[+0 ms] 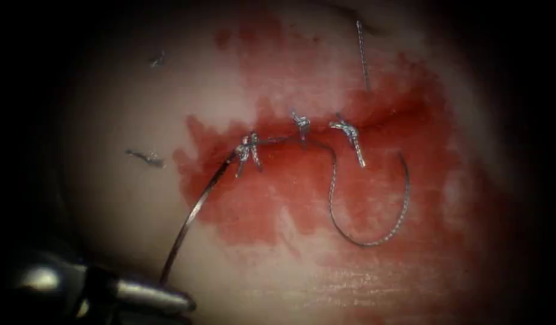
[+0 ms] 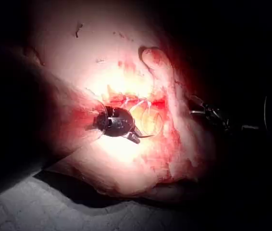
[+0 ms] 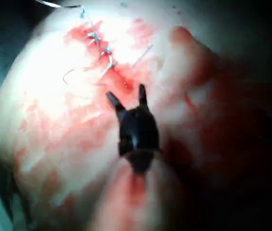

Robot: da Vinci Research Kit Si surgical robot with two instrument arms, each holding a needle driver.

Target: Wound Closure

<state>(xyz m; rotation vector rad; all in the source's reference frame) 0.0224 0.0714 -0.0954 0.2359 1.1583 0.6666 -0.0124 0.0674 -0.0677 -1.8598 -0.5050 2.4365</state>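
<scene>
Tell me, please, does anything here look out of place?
Cut ends of thread lie loose on the tissue left of the cut, and red fluid is smeared around it. The left pincer grips the needle toward its tip, tail at the leftmost knot; whether it enters the tissue is unclear. The right pincer is open, empty.

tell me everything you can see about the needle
The needle is a thin, dark, curved piece of metal. Its lower end sits in the shut jaws of the left tool. From there it arcs up and to the right, and its far end meets the tissue at the left end of the cut, beside the leftmost knot, amid red fluid.
</scene>
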